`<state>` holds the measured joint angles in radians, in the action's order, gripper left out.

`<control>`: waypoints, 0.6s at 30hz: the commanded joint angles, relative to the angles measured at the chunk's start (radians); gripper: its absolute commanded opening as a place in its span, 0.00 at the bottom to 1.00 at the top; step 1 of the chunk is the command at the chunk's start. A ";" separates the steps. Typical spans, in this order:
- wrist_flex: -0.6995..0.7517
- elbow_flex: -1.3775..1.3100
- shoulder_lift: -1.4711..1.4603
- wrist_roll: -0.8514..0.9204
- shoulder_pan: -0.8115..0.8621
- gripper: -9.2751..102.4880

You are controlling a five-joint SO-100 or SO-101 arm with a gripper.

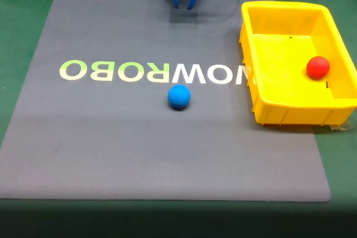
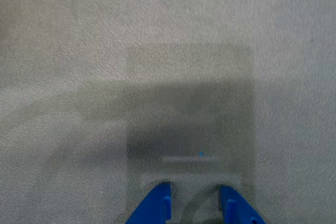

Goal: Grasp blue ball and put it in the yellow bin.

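The blue ball [image 1: 179, 96] rests on the grey mat just below the white "NOW" lettering, near the middle of the fixed view. The yellow bin [image 1: 290, 112] stands at the mat's right edge, to the right of the ball. My gripper [image 1: 185, 5] hangs at the top centre of the fixed view, well behind the ball and left of the bin. Its blue fingers are slightly parted and hold nothing. In the wrist view the gripper [image 2: 194, 205] shows two blue fingertips at the bottom edge, with bare mat and a shadow between and beyond them.
A red ball [image 1: 318, 67] lies inside the bin at its right side. The grey mat [image 1: 111, 149] with "ROBOWORON"-style mirrored lettering covers a green table [image 1: 22, 37]. Open mat surrounds the blue ball on all sides.
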<state>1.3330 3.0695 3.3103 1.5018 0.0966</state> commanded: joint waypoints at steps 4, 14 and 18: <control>0.000 0.032 0.015 -0.048 -0.005 0.16; 0.000 0.032 0.015 -0.006 -0.005 0.15; 0.000 0.032 0.015 0.021 -0.005 0.13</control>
<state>1.3346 3.0695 3.3103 1.4987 0.0966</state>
